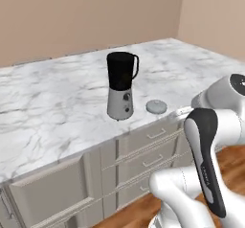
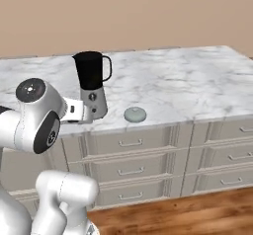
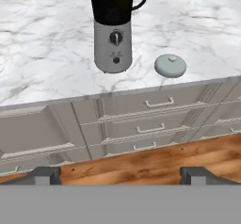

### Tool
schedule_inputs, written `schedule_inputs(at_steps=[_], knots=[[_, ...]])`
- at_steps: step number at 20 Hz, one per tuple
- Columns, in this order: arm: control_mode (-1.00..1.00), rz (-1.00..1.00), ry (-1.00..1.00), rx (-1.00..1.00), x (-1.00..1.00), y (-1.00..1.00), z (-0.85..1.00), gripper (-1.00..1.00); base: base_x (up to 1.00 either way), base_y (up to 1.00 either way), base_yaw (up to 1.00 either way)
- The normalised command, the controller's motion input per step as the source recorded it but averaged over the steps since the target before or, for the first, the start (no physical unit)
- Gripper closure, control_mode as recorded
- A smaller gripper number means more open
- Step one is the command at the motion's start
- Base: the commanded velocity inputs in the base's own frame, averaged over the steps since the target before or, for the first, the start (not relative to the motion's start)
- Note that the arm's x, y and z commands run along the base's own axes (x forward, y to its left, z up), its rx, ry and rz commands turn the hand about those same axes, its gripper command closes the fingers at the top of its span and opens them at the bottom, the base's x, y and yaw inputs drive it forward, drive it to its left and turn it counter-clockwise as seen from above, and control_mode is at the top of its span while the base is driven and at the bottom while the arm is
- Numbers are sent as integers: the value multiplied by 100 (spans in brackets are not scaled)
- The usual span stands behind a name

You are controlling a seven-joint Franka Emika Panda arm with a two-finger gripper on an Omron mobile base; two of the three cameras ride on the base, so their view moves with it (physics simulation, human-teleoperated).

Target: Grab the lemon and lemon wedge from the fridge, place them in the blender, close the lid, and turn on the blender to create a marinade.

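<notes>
Blender [image 3: 112,28] and lid [image 3: 170,65] sit near counter [image 3: 47,72] edge.

A white marble counter [image 1: 57,97] is stretching along the tan wall [image 2: 148,12], sitting over grey drawers [image 3: 155,119] and a wooden floor [image 3: 155,164] nearer in.
</notes>
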Motion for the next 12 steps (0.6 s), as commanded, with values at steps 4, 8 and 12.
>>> schedule_inputs(at_steps=[4,8,12], knots=[[100,0,0,0,0,0,0,-100,-17,49,-62],[100,0,0,0,0,0,0,-100,0,67,-63],[100,0,0,0,0,0,0,-100,-10,62,-62]])
